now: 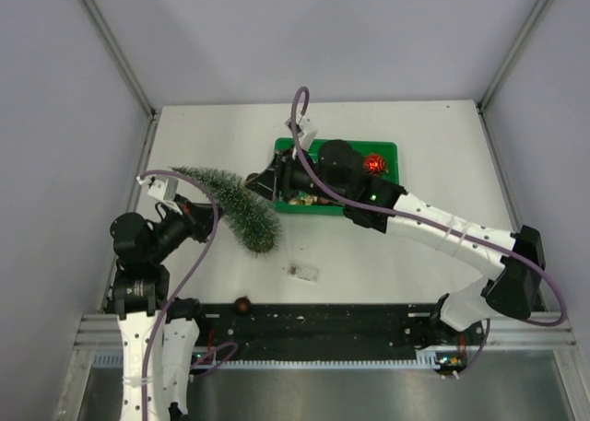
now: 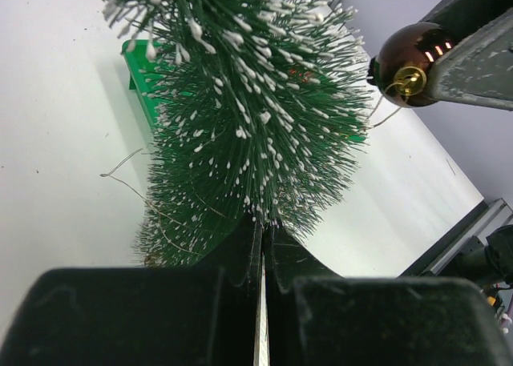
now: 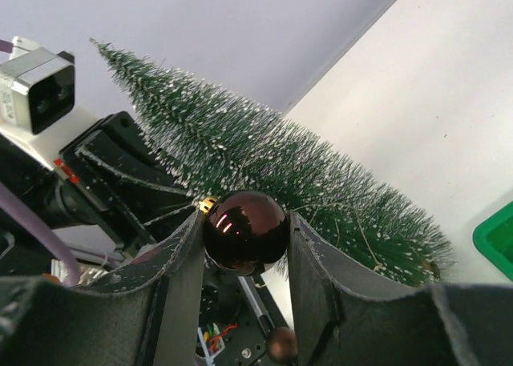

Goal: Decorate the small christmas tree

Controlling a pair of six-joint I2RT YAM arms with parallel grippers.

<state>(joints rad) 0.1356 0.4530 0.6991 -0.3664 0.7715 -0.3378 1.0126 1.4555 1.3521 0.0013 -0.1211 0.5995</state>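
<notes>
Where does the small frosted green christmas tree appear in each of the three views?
Top external: frosted dark green christmas tree left of centre.
Left wrist: tree upper centre.
Right wrist: tree diagonally across the middle.
Shared landmark: flat green plastic tray.

We count two arms, the left arm (image 1: 143, 347) and the right arm (image 1: 442, 229), each built of white shells between black joint housings. A mauve cable (image 1: 215, 228) loops off the left one, and its twin (image 1: 294, 126) arcs over the right. A red part shows on the left arm's black wrist. The left gripper (image 2: 261, 231) has matte black fingers (image 2: 144, 318); the right gripper (image 3: 244, 222) has dark fingers (image 3: 321, 286), scuffed pale at the edges
</notes>
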